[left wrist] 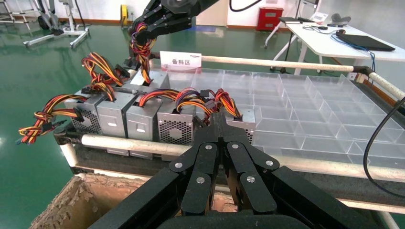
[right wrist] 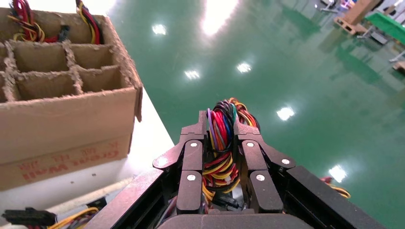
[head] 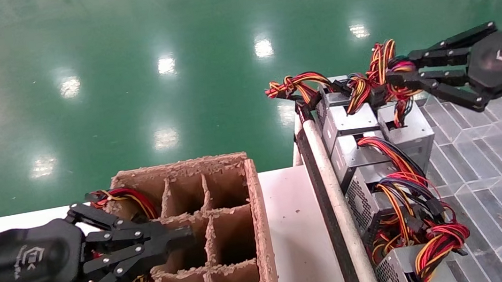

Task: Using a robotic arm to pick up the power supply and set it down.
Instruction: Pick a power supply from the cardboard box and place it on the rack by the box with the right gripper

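Note:
My right gripper [head: 395, 75] is at the far right, above the back end of a row of power supplies, and is shut on a tied bundle of red, yellow, black and purple wires [right wrist: 219, 131]. Below that bundle is its power supply [head: 413, 134], a grey metal box, also seen in the left wrist view [left wrist: 154, 78] among its neighbours. I cannot tell whether it is lifted free. My left gripper [head: 186, 236] is shut and holds nothing. It hovers over the divided cardboard box [head: 259, 215] at the lower left, fingertips [left wrist: 216, 125] pressed together.
Several more power supplies [head: 366, 194] with wire bundles line the left side of a clear compartmented tray [head: 495, 170], behind a white padded rail [head: 331, 184]. The cardboard box stands on a white table [head: 289, 231], with wires in its far-left cells. Green floor lies beyond.

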`<action>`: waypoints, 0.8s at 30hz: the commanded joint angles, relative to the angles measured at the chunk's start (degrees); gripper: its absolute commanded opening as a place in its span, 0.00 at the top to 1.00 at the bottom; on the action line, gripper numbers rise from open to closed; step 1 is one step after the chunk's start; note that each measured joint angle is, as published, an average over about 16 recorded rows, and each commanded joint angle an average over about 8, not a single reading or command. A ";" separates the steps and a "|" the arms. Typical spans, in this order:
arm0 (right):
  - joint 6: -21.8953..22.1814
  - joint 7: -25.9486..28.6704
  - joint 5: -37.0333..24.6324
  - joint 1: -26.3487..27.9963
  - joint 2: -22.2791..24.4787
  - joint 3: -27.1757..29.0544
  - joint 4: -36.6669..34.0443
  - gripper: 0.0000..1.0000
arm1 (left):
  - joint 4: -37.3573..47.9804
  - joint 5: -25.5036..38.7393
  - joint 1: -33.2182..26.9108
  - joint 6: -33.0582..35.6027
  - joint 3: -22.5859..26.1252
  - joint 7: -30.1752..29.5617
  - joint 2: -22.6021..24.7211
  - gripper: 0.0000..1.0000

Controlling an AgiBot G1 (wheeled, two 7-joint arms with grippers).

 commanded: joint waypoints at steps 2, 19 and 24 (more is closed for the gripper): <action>-0.52 -1.08 0.80 -0.46 -0.27 0.33 -1.14 1.00 | 0.00 0.00 0.00 0.00 0.00 0.00 0.00 1.00; -3.59 -8.68 5.05 -3.20 -4.61 2.52 -12.76 1.00 | 0.00 0.00 0.00 0.00 0.00 0.00 0.00 1.00; -5.35 -11.49 6.87 -3.91 -6.41 3.49 -17.29 1.00 | 0.00 0.00 0.00 0.00 0.01 0.00 0.00 1.00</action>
